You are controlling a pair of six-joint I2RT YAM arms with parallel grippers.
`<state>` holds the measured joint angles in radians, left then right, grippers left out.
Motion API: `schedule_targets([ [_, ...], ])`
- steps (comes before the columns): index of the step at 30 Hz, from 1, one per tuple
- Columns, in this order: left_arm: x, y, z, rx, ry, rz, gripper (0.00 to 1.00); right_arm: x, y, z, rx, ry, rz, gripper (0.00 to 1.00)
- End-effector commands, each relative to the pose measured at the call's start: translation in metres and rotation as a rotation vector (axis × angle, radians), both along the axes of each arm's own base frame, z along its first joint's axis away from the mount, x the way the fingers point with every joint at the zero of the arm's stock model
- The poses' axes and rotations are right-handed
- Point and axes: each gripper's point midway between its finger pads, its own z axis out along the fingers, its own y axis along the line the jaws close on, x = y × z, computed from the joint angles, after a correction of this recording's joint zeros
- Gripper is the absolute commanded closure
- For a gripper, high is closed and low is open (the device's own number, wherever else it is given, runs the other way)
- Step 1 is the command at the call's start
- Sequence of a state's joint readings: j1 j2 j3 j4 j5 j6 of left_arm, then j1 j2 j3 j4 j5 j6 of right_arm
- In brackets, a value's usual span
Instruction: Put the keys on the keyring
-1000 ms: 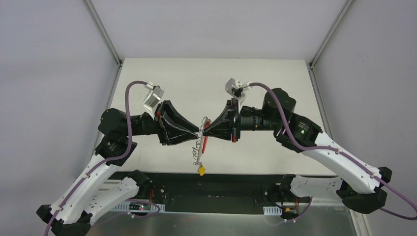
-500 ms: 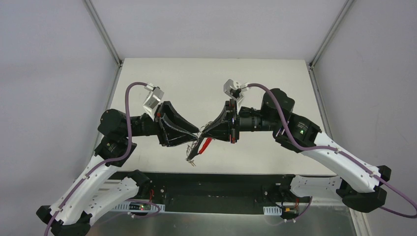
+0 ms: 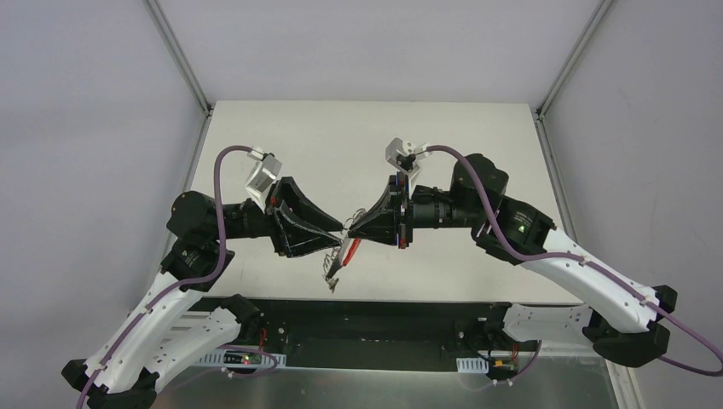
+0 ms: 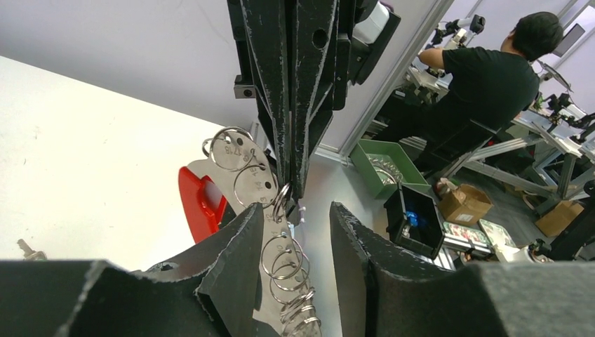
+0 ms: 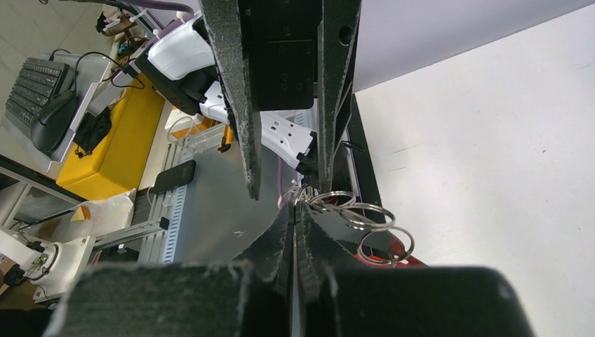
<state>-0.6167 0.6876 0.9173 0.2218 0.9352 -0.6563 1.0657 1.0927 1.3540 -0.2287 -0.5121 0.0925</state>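
Right end effector (image 4: 292,195) pinching grey-and-red oval metal keyring (image 4: 198,205) by silver wire ring (image 4: 281,204), above white desk (image 4: 84,140); left end effector (image 4: 296,210) standing part-open around rings, gripping nothing. Keys hanging from keyring's lower end.

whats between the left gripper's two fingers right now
Left wrist view: the keyring's silver wire rings hang in the gap between the left gripper's open fingers, and the right gripper's shut tips meet one ring at the gap's mouth.

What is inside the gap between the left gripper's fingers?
The keyring's wire rings, one pinched by the shut right gripper. The left gripper's finger hides the keyring's lower part.
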Motion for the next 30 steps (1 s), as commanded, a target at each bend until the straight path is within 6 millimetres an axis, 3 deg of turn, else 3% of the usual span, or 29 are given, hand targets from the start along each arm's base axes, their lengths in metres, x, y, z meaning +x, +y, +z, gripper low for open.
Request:
schedule_targets([
  [1, -0.012, 0.003, 0.013, -0.032, -0.060, -0.042, 0.62, 0.000, 0.001, 0.038, 0.103, -0.067, -0.001, 1.00],
  [11, -0.020, 0.003, 0.014, -0.034, -0.068, -0.085, 0.75, 0.004, 0.005, 0.039, 0.100, -0.068, -0.014, 1.00],
  [13, -0.021, 0.004, 0.014, -0.034, -0.071, -0.090, 0.84, 0.005, 0.006, 0.038, 0.097, -0.064, -0.013, 1.00],
  [15, -0.021, 0.004, 0.014, -0.034, -0.070, -0.093, 1.00, 0.005, 0.007, 0.037, 0.094, -0.062, -0.015, 1.00],
  [30, -0.014, 0.007, 0.021, -0.063, -0.123, -0.015, 1.00, 0.001, 0.003, 0.028, 0.059, -0.059, -0.008, 1.00],
])
